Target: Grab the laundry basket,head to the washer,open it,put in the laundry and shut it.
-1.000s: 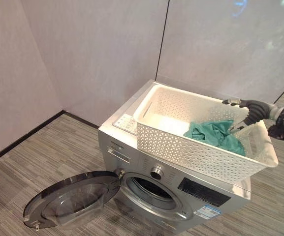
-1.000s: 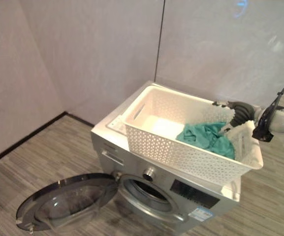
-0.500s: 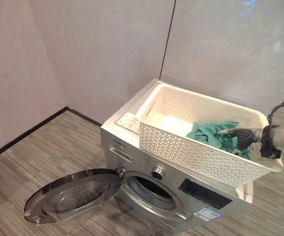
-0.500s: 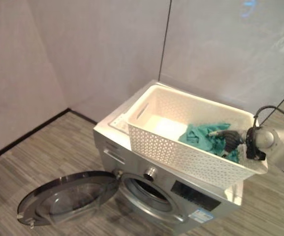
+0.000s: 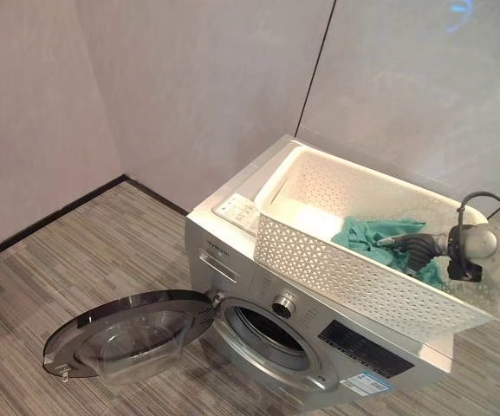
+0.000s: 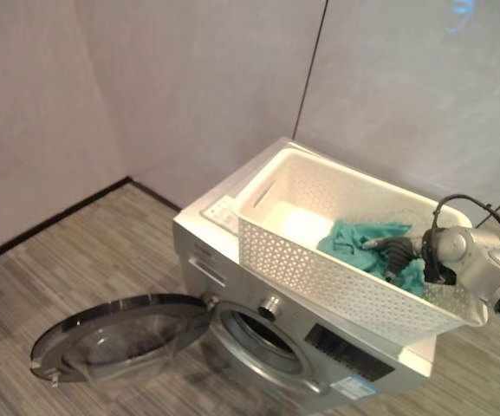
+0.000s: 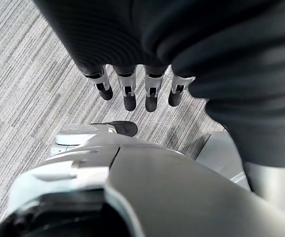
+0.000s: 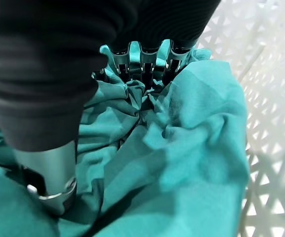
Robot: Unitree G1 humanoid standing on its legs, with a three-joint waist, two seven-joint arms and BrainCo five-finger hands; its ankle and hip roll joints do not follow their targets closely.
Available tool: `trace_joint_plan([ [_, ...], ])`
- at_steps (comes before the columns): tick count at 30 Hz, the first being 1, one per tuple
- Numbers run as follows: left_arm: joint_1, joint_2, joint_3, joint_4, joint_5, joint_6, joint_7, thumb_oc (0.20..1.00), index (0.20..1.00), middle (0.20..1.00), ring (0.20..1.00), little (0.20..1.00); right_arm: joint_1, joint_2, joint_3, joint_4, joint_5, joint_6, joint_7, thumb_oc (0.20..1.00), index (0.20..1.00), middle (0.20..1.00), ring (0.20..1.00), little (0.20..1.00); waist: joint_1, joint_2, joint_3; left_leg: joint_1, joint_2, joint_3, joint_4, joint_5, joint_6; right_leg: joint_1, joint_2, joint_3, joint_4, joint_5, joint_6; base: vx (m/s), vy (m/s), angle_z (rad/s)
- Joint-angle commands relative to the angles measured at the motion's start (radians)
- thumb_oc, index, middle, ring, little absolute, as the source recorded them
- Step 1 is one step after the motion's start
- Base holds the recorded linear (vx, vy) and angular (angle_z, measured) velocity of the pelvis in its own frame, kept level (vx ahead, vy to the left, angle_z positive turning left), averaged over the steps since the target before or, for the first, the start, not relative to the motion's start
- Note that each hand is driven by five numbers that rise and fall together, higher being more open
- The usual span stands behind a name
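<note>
My right hand (image 8: 142,61) is closing on the teal cloth (image 5: 375,238) in the basket (image 5: 319,260) at right of frame, atop the washer (image 5: 232,260). I'm worrying the bunched grip slips, dropping cloth short of the open door (image 5: 128,334).

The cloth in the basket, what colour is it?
Teal green cloth, clearest in the right wrist view.

Washer (image 5: 258,299) on floor (image 5: 76,251); white basket (image 5: 319,260) on washer top.
</note>
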Motion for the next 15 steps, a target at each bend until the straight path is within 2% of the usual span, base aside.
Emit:
trace_joint_plan([
  [1,-0.008,-0.056,-0.064,0.063,0.007,-0.005,-0.021,1.000,1.000,1.000,1.000,1.000,-0.035,-0.007,0.116,0.007,0.055,0.007,0.047,0.200,0.200,0.200,0.200,0.200,0.044,0.011,0.011,-0.002,-0.003,0.039,0.008,-0.031,0.012,-0.006,0.023,-0.008,0.021,-0.086,0.005,0.00,0.000,0.00],
  [6,-0.010,-0.061,-0.065,0.068,0.000,-0.006,-0.015,1.000,1.000,1.000,1.000,1.000,-0.055,0.006,0.075,0.056,0.055,-0.015,-0.020,0.200,0.200,0.200,0.200,0.200,0.038,0.016,0.005,0.006,-0.004,0.041,0.007,-0.033,0.014,-0.001,0.024,-0.003,0.021,-0.087,0.005,0.00,0.000,0.00],
  [8,-0.010,-0.065,-0.069,0.078,0.000,-0.004,-0.004,1.000,1.000,1.000,1.000,1.000,-0.053,0.027,0.015,0.114,0.044,-0.021,-0.076,0.200,0.200,0.200,0.200,0.200,0.034,0.020,-0.002,0.013,-0.006,0.043,0.007,-0.036,0.017,0.002,0.024,-0.001,0.021,-0.087,0.004,0.02,0.002,0.00],
  [9,-0.013,-0.064,-0.079,0.087,-0.004,0.003,0.004,1.000,1.000,1.000,1.000,1.000,-0.066,0.068,-0.043,0.201,0.040,-0.004,-0.134,0.200,0.200,0.200,0.200,0.200,0.033,0.021,-0.007,0.019,-0.008,0.042,0.007,-0.039,0.020,0.006,0.023,0.000,0.024,-0.086,0.003,0.04,-0.001,0.00],
  [11,-0.013,-0.063,-0.079,0.090,-0.007,0.004,0.007,1.000,1.000,1.000,1.000,1.000,-0.070,0.074,-0.067,0.212,0.048,-0.002,-0.151,0.200,0.200,0.200,0.200,0.200,0.032,0.021,-0.008,0.022,-0.009,0.043,0.007,-0.040,0.021,0.009,0.022,0.001,0.024,-0.086,0.003,0.02,-0.001,-0.01],
  [12,-0.017,-0.065,-0.079,0.097,-0.016,0.007,0.012,1.000,1.000,1.000,1.000,1.000,-0.078,0.087,-0.115,0.241,0.075,-0.001,-0.194,0.200,0.200,0.200,0.200,0.200,0.029,0.023,-0.010,0.024,-0.012,0.043,0.007,-0.041,0.022,0.010,0.021,0.004,0.025,-0.085,0.003,0.00,0.000,0.00],
  [13,-0.017,-0.065,-0.079,0.097,-0.016,0.007,0.012,1.000,1.000,1.000,1.000,1.000,-0.078,0.087,-0.116,0.241,0.075,-0.001,-0.194,0.200,0.200,0.200,0.200,0.200,0.029,0.023,-0.010,0.024,-0.012,0.043,0.007,-0.041,0.022,0.010,0.021,0.004,0.025,-0.085,0.003,0.00,0.000,0.00],
  [15,-0.021,-0.068,-0.084,0.110,-0.022,0.008,0.024,1.000,1.000,1.000,1.000,1.000,-0.090,0.113,-0.215,0.298,0.143,0.000,-0.283,0.200,0.200,0.200,0.200,0.200,0.025,0.025,-0.015,0.027,-0.016,0.042,0.007,-0.045,0.026,0.012,0.019,0.007,0.025,-0.084,0.003,0.00,0.000,0.00],
])
